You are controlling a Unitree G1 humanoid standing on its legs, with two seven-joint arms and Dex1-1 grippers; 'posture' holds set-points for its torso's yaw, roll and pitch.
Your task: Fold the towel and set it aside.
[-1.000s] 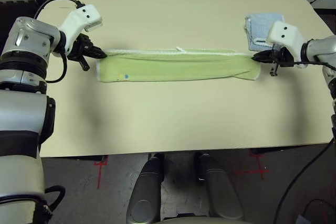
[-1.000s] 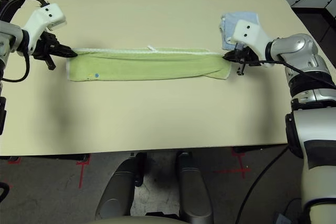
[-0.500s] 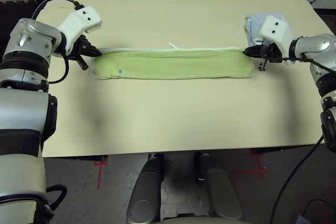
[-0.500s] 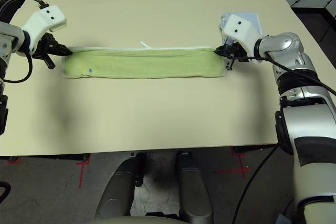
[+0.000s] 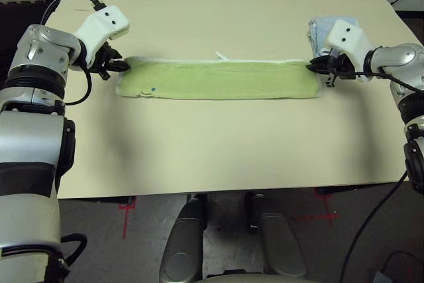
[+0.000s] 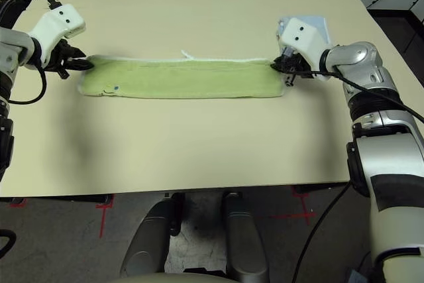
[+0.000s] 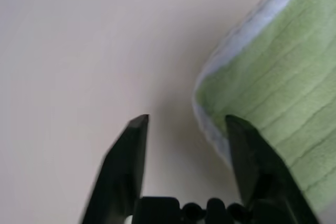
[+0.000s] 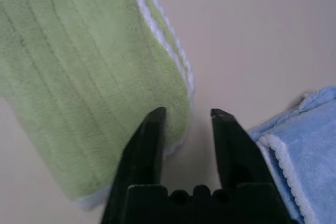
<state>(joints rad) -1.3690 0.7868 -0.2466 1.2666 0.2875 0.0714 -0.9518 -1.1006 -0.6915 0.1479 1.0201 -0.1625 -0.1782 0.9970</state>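
I'm seeing the towel (image 5: 218, 79) lying lengthwise between the left end effector (image 5: 120, 66) and the right end effector (image 5: 313, 65), both spread and holding nothing.

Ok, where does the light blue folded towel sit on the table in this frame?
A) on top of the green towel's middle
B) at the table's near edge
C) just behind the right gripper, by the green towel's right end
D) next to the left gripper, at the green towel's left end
C: the light blue towel lies on the table just behind the right gripper, off the right end of the green towel.
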